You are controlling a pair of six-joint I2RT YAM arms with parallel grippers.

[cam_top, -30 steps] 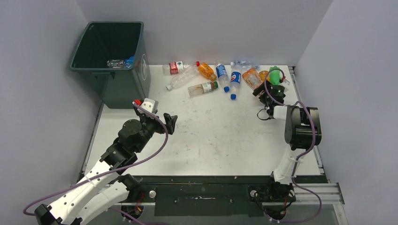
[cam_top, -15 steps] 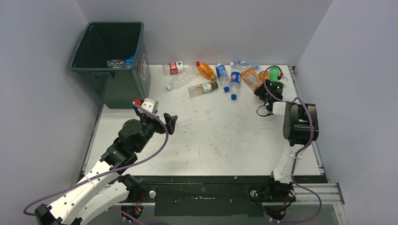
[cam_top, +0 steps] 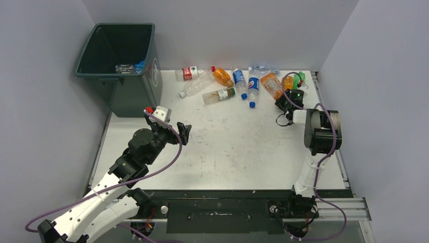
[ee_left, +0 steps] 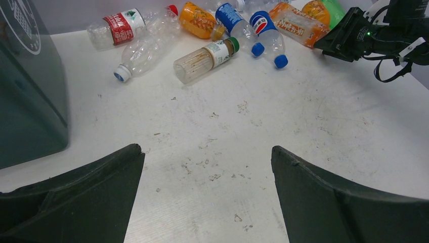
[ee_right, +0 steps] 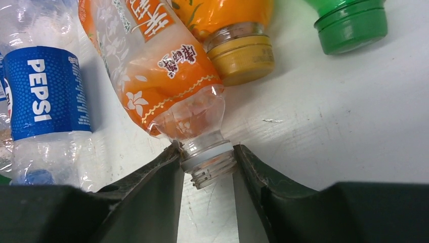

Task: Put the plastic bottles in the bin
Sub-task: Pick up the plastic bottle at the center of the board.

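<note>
Several plastic bottles (cam_top: 238, 81) lie in a row at the back of the table. My right gripper (ee_right: 208, 162) is shut on the uncapped neck of a clear bottle with an orange label (ee_right: 162, 76), which lies on the table; from above it shows as the orange bottle (cam_top: 271, 84) just ahead of the right gripper (cam_top: 284, 98). Next to it lie a Pepsi bottle (ee_right: 45, 96), an orange bottle with a yellow cap (ee_right: 238, 30) and a green bottle (ee_right: 351, 28). The dark bin (cam_top: 115, 75) stands at the back left. My left gripper (ee_left: 207, 152) hangs open over bare table.
A few bottles (cam_top: 129, 67) lie at the bottom of the bin. In the left wrist view the bin wall (ee_left: 25, 91) stands close on the left. The right arm's purple cable (cam_top: 324, 116) loops beside the table's right edge.
The right gripper's jaws have closed from wide open onto the orange-labelled bottle's neck, and the gripper has edged toward the bottles. The left arm has not moved.
</note>
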